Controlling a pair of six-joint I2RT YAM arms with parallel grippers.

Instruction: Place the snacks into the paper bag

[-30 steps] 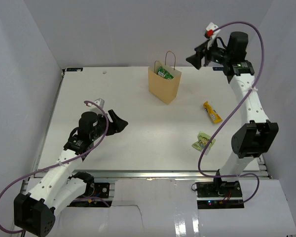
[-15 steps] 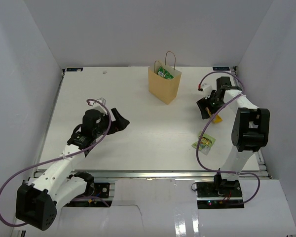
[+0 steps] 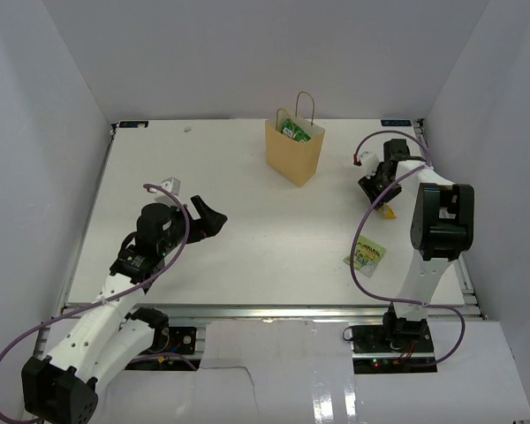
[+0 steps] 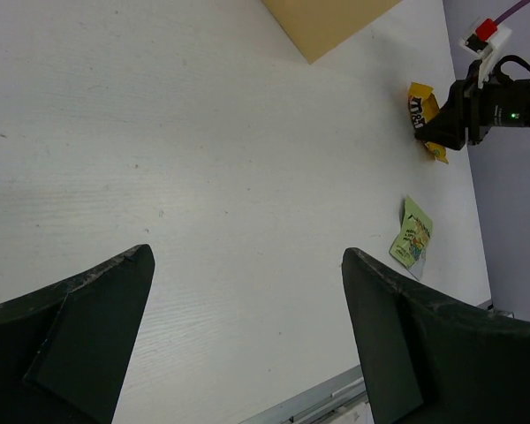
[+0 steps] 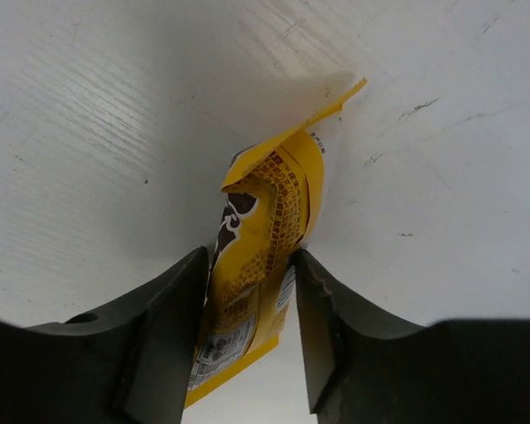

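The tan paper bag (image 3: pixel 294 153) stands upright at the back middle, with a green snack packet (image 3: pixel 293 131) sticking out of its top. My right gripper (image 3: pixel 380 200) is down at the table, shut on a yellow-orange snack packet (image 5: pixel 259 231), which buckles between the two fingers; it also shows in the left wrist view (image 4: pixel 421 110). A green and yellow snack packet (image 3: pixel 366 253) lies flat near the right front; it also shows in the left wrist view (image 4: pixel 413 235). My left gripper (image 3: pixel 214 221) is open and empty, above the table at the left.
White walls close in the table on the left, back and right. The metal front rail (image 3: pixel 265 311) runs along the near edge. The right arm's purple cable (image 3: pixel 364 243) loops over the table beside the green packet.
My right arm has swung down from high at the back right to the table and closed on the yellow-orange packet. The left arm has shifted slightly.
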